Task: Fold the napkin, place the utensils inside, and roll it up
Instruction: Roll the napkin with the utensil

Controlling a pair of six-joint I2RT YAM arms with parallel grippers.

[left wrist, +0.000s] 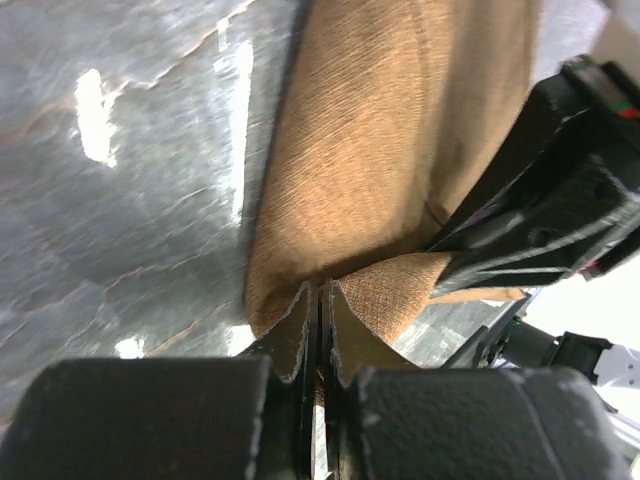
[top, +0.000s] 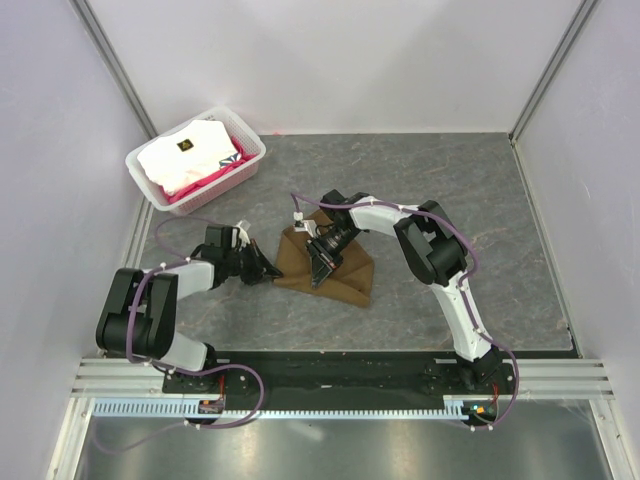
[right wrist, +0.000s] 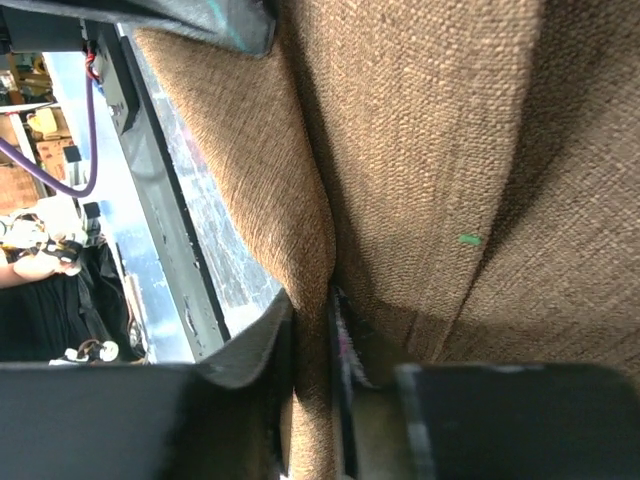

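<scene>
The brown napkin (top: 352, 277) lies bunched in folds on the grey table between the two arms. My left gripper (top: 270, 270) reaches its left edge. In the left wrist view that gripper (left wrist: 322, 292) is shut, pinching a thin edge of the napkin (left wrist: 380, 150). My right gripper (top: 322, 266) pinches the near edge of the cloth. In the right wrist view that gripper (right wrist: 312, 310) has a thick fold of the napkin (right wrist: 430, 150) clamped between its fingers. The utensils are hidden.
A white basket (top: 249, 135) holding white and pink folded cloths stands at the back left. Walls enclose the table on three sides. The arms' base rail (top: 330, 370) runs along the near edge. The right arm's black gripper body (left wrist: 560, 200) crowds the left wrist view.
</scene>
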